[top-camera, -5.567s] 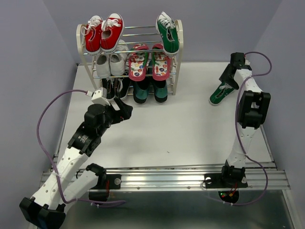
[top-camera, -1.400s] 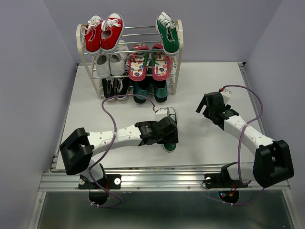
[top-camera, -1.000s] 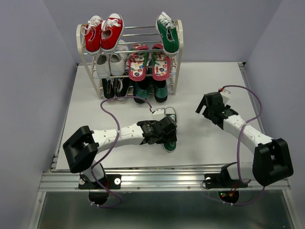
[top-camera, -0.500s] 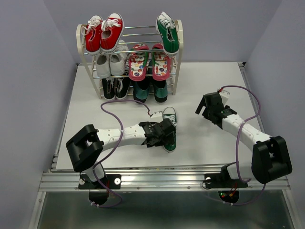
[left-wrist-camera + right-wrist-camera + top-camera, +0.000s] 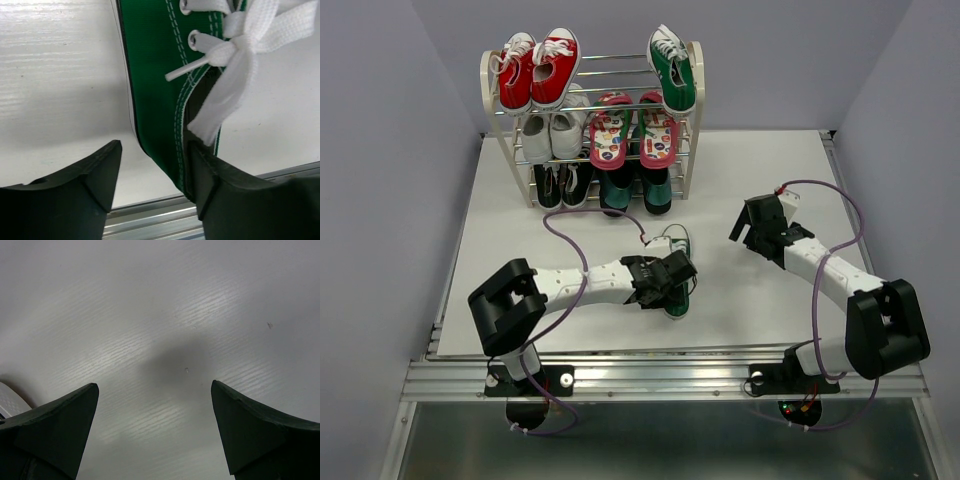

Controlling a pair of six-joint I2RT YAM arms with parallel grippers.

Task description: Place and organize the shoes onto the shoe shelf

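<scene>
One green sneaker (image 5: 677, 302) lies alone on the tabletop (image 5: 760, 170), near the middle and a bit toward 6 o'clock, its toe pointing to 12 o'clock. The left gripper (image 5: 665, 275) is right over it. In the left wrist view its jaws are open, with the shoe's green side wall (image 5: 155, 75) between them. One finger sits at the shoe's opening by the white lace (image 5: 235, 55). There is a small gap between the other finger and the shoe. The right gripper (image 5: 752, 228) is at 3 o'clock from the sneaker, well apart, with jaws wide open over bare tabletop and nothing in them. The shoe shelf (image 5: 696, 120) stands at 11 o'clock. The other green sneaker (image 5: 672, 68) is on its top tier, the red flip-flops (image 5: 630, 130) in the middle, and the dark teal slip-ons (image 5: 635, 190) at the bottom.
</scene>
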